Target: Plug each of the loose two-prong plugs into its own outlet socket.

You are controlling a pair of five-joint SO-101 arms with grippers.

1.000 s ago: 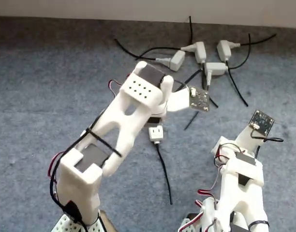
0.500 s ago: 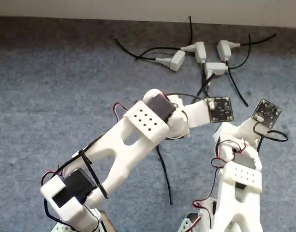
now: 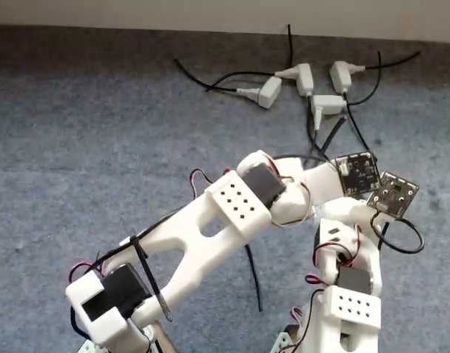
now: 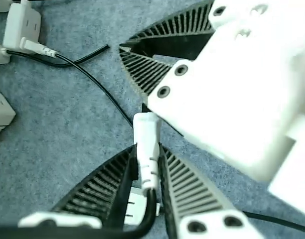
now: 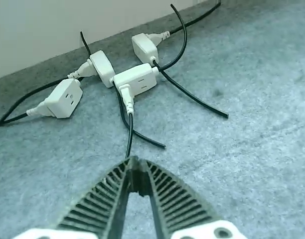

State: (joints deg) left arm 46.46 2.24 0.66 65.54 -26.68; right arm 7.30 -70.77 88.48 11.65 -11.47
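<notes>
My left gripper (image 4: 147, 158) is shut on a white two-prong plug (image 4: 145, 130) whose black cable (image 4: 142, 224) runs back between the fingers. Close beyond it stand the right gripper's black ribbed fingers (image 4: 157, 74) and white body. My right gripper (image 5: 136, 165) is shut with nothing in it, low over the carpet and pointing at the white outlet sockets (image 5: 136, 78). Each of those sockets has a plug (image 5: 125, 93) in it. From above, the left arm (image 3: 232, 213) stretches across to the right arm's wrist (image 3: 390, 193), just short of the sockets (image 3: 326, 105).
Further sockets (image 3: 269, 92) (image 3: 304, 77) (image 3: 341, 73) lie near the wall among loose black cables. A black cable (image 3: 251, 276) trails over the grey carpet between the arm bases. Open carpet lies to the left (image 3: 78, 147).
The left arm has swung right and forward from the middle of the carpet, carrying the plug up beside the right arm's wrist. The right arm's wrist has risen and shifted.
</notes>
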